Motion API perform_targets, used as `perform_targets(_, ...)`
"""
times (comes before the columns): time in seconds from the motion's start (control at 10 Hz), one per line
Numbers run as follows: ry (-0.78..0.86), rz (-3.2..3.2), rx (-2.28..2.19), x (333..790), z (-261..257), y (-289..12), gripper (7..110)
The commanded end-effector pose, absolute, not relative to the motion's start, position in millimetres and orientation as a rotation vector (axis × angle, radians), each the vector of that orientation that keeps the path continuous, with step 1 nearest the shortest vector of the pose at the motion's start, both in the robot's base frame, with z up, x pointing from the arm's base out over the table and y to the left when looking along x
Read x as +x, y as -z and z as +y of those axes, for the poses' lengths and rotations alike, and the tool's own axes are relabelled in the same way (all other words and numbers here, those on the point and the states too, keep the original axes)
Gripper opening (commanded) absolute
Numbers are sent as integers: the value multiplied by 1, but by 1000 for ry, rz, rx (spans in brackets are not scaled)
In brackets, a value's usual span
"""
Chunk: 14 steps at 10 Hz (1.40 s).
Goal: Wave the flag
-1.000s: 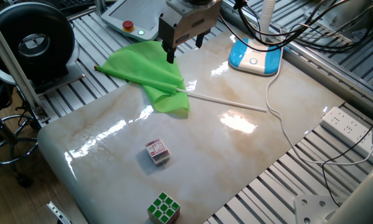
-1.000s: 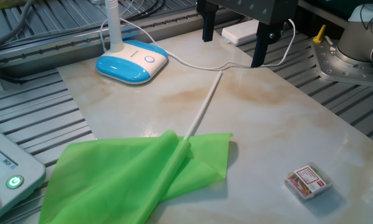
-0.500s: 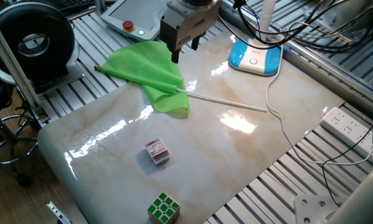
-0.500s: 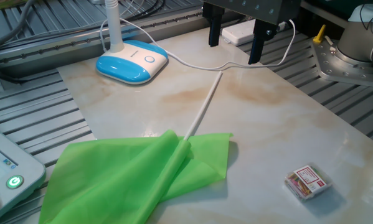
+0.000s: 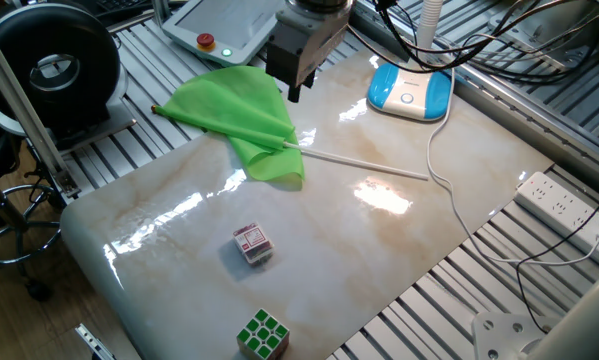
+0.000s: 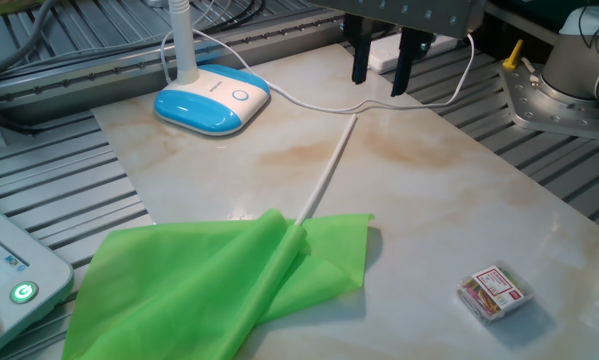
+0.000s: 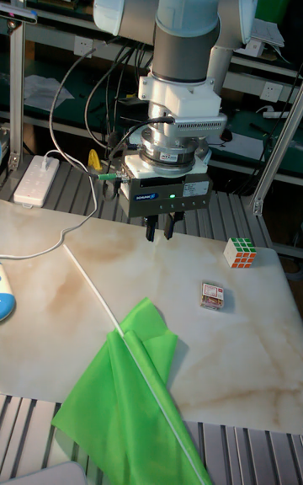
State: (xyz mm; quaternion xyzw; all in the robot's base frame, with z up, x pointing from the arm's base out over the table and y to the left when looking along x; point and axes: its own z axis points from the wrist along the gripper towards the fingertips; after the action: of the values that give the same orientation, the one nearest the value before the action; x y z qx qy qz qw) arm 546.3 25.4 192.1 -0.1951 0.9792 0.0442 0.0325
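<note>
We see the flag (image 6: 219, 275) lying flat on the marble-look table (image 5: 399, 260), its lime-green cloth crumpled at the table's edge and its thin white stick (image 6: 324, 175) running out across the surface toward the lamp cable. In the other fixed view the cloth sits at about seven o'clock and the stick points up toward one o'clock, ending just below the claw (image 6: 379, 68). The claw hangs above the table, clear of the flag and holding nothing — its two dark fingers (image 7: 151, 228) stand close together with only a narrow gap between them, so we read it as nearly closed. From the tall fixed view it hovers at twelve o'clock of the cloth, over the far stretch of the table. A blue and white lamp base (image 5: 409, 92) rests near the table's edge, and two small things — a puzzle cube (image 5: 262, 333) and a clear box with a red label — sit well apart from the flag.
</note>
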Motion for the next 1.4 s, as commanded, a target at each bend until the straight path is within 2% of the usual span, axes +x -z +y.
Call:
perform_targets(0.0,-124,2982,-731,543,23,-190,7)
perform_targets(0.6,-42,2932,-939,540,6,-182,7)
perform_targets(1.3,-59,2870,-1055,537,5,-169,7)
